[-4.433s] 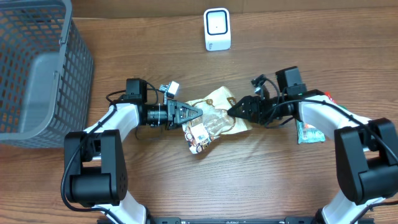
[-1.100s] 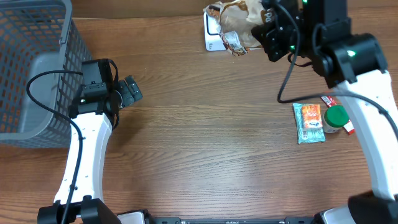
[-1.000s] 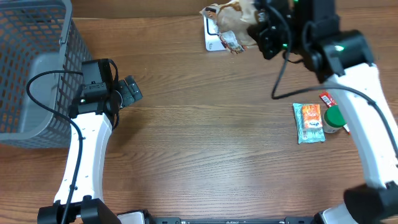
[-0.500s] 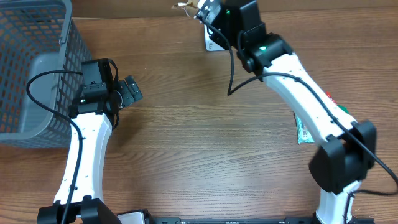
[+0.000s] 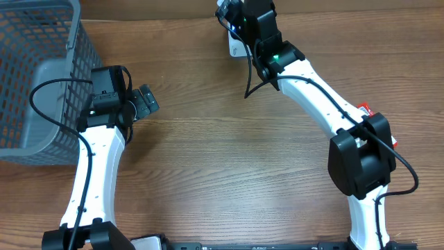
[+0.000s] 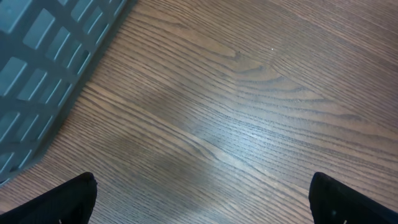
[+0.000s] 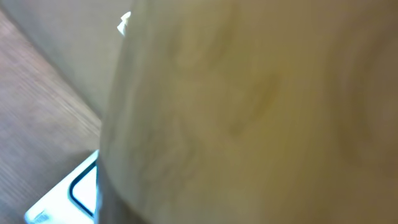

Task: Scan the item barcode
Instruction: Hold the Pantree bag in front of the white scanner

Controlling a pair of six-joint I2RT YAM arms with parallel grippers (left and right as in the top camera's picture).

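A tan, crinkled bag (image 7: 249, 106) fills the right wrist view as a blur and hides the fingers. It sits tight against the camera, so my right gripper (image 5: 232, 12) looks shut on it. From overhead that gripper hangs at the table's far edge, over the white scanner (image 5: 234, 46), and the bag is almost wholly out of frame. A corner of the scanner (image 7: 65, 196) shows under the bag. My left gripper (image 5: 146, 101) hovers beside the basket, open; its black fingertips (image 6: 74, 199) stand wide apart over bare wood.
A grey mesh basket (image 5: 35, 76) occupies the far left, its wall (image 6: 43, 62) close to my left gripper. A red-and-white object (image 5: 365, 109) peeks out from behind the right arm on the right side.
The right arm has swung left and toward the far edge, carrying the bag over the scanner and nearly out of the overhead view. The left arm has moved toward the basket, risen a little and opened its gripper.
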